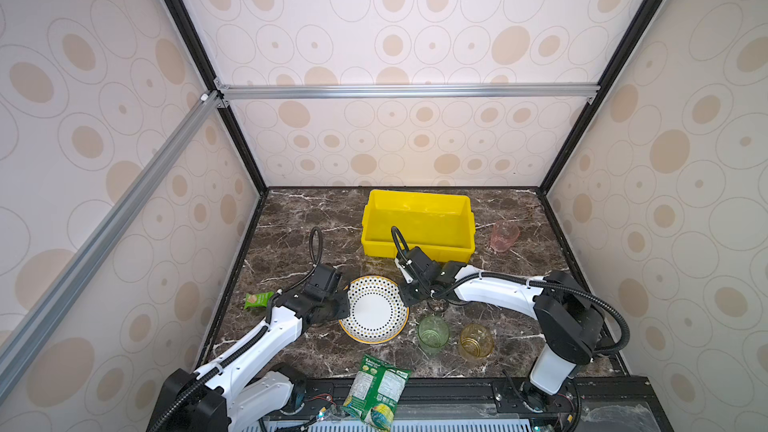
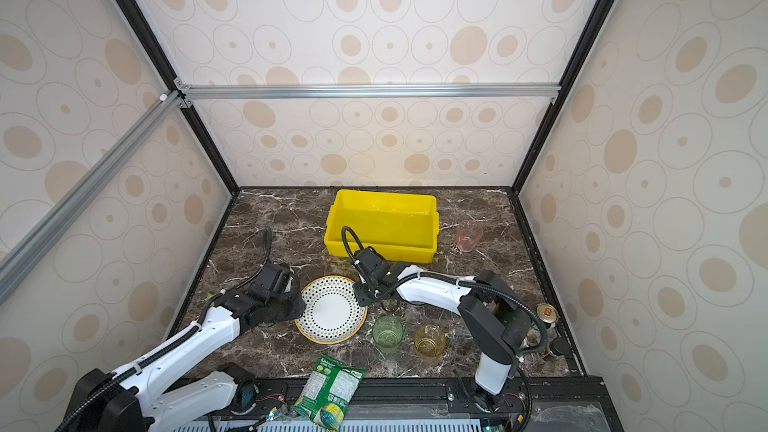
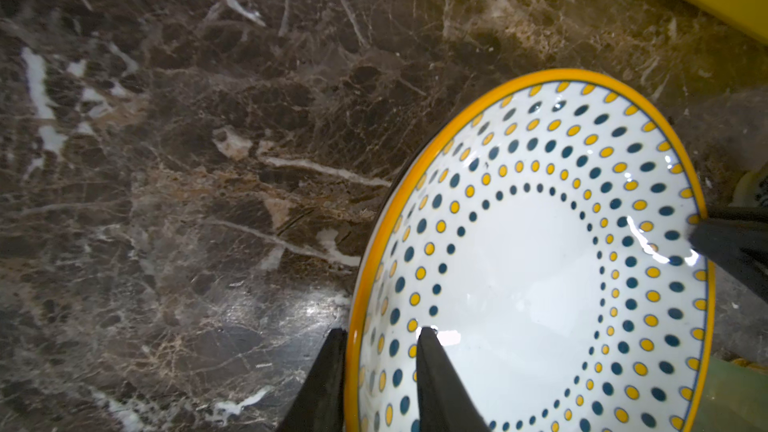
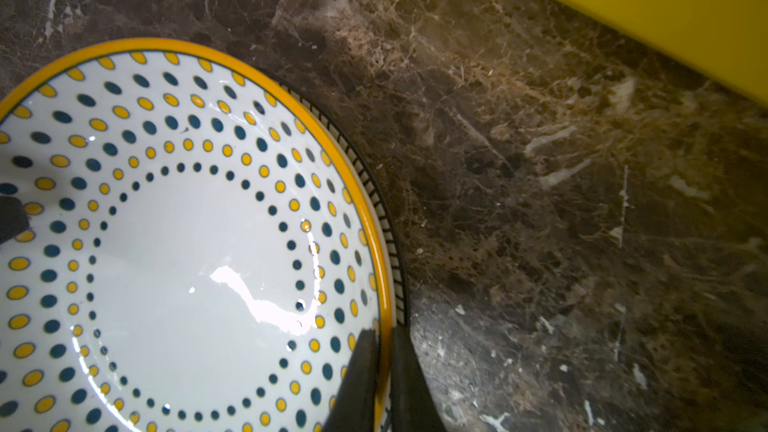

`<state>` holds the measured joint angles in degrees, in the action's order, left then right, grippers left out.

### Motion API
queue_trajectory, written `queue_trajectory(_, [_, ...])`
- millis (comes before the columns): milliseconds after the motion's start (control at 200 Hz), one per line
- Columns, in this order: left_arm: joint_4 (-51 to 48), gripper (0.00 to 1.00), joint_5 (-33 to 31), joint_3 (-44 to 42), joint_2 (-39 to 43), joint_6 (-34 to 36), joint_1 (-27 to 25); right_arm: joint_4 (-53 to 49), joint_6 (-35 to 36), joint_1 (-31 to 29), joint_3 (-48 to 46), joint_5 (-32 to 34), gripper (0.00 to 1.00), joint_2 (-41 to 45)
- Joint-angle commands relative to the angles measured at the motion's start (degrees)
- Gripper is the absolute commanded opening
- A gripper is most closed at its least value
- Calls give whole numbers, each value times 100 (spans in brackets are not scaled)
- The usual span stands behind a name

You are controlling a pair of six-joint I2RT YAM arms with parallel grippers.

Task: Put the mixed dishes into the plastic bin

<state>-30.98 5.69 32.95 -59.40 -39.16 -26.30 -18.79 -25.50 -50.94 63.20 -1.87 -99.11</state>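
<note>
**Item: dotted plate** (image 1: 374, 309). Glazed ceramic, white well, yellow rim band. It lay flat on the counter (image 1: 299, 218), front of centre, well short of the plastic bin (image 1: 415, 249), which stood empty toward the back.

**Beneath it:** the right wrist view showed the edge of a striped plate (image 4: 399, 280) under the dotted one, so this was a stack, not a single piece.

**Left gripper** (image 3: 382, 332): sat astride the near rim, one finger outside and one in the well. The jaws were part-spread and a strip of glaze showed beside the inner finger – apparently not clamped.

**Right gripper** (image 4: 384, 334): jaws pressed together on the opposite rim, pinching it. The angle was too steep to tell whether the striped edge was caught in the same pinch.

**Also uncollected:**
- green tumbler (image 1: 433, 333) and amber tumbler (image 1: 476, 340), side by side near the front
- pink tumbler (image 1: 504, 236), just right of the bin
- snack packets (image 1: 376, 392), one at the front edge and a small one at the left side, not part of the lot

**Handling:**
- The plate looked rigid, fairly heavy for its size, and breakable.
- The glaze was slick, judging by the highlights, so a shallow pinch could slide off.
- The upturned rim was the only purchase. Opposite holds – one per gripper – suited a level carry.
- A lift could leave the lower plate behind or drag it along.
</note>
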Motion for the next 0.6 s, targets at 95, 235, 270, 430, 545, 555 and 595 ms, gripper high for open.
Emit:
queue_trajectory(95, [320,28,578,-45,136,-258,9,155,-17,-171,-9,-821,10,-61])
queue_trajectory(235, [274,28,629,41,165,-228,62,176,1,-214,-9,-875,10,-53])
queue_trajectory(270, [229,28,645,74,157,-195,67,194,10,-223,-3,-908,10,-60])
queue_trajectory(430, [120,28,775,89,144,-97,108,287,18,-259,-11,-999,10,-115])
queue_trajectory(545, [-10,28,719,156,121,-13,134,320,44,-298,5,-1076,10,-150])
queue_trajectory(555, [-19,27,715,165,121,-7,134,316,45,-302,7,-1083,10,-152])
queue_trajectory(595, [-39,27,689,190,113,12,151,311,58,-311,20,-1089,10,-161])
